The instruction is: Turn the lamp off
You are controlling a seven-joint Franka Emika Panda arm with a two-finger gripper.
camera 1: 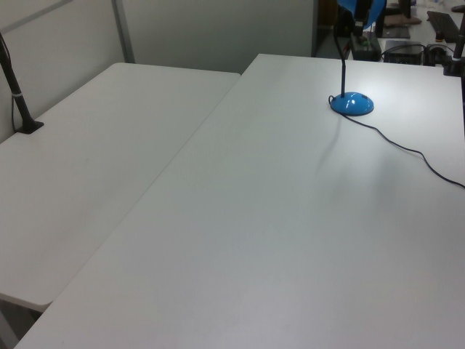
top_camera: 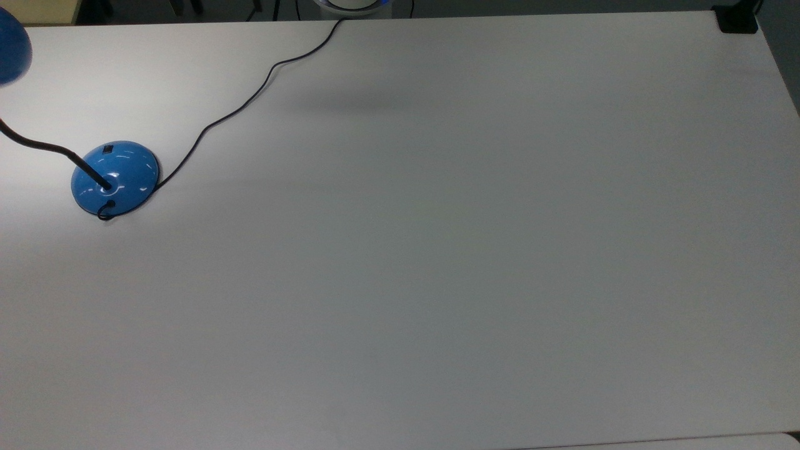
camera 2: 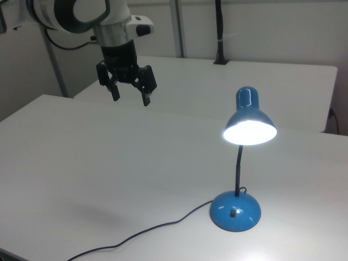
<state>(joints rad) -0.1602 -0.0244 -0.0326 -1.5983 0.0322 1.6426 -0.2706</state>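
Observation:
The lamp's glossy blue dome base (top_camera: 115,178) stands near the top view's left edge, with a small black switch (top_camera: 108,149) on its far side. Its black gooseneck (top_camera: 44,147) curves up to the blue shade (top_camera: 12,47). In the right view the lamp (camera 2: 235,211) is lit, the shade (camera 2: 249,121) glowing white underneath, and the switch (camera 2: 232,213) faces the camera. In the left view the base (camera 1: 352,103) sits far back. My gripper (camera 2: 131,99) hangs open high above the table, well to the lamp's left in the right view, holding nothing.
The lamp's black cord (top_camera: 247,103) snakes from the base across the white table (top_camera: 469,250) to its far edge. A second white table (camera 1: 94,160) adjoins it, carrying a black post on a clamp (camera 1: 22,109). A black mount (top_camera: 737,22) sits at the top view's right corner.

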